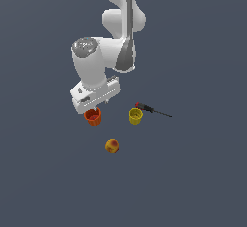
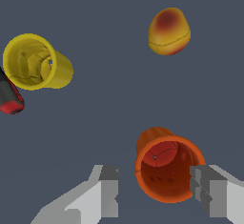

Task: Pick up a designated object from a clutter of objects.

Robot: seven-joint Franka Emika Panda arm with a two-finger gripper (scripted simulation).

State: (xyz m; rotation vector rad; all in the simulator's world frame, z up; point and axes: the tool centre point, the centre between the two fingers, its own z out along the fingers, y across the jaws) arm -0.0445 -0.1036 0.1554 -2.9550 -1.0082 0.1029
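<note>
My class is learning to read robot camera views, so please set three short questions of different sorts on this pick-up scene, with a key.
1. True or false: the gripper has its fingers spread open either side of the orange-red cup.
2. Which item lies beside the yellow cup in the exterior view? A) yellow-red fruit B) thin dark tool with a red tip C) a spoon
3. Fill in: the yellow cup looks ____ than the orange-red one.

Key: 1 true; 2 B; 3 smaller.
</note>
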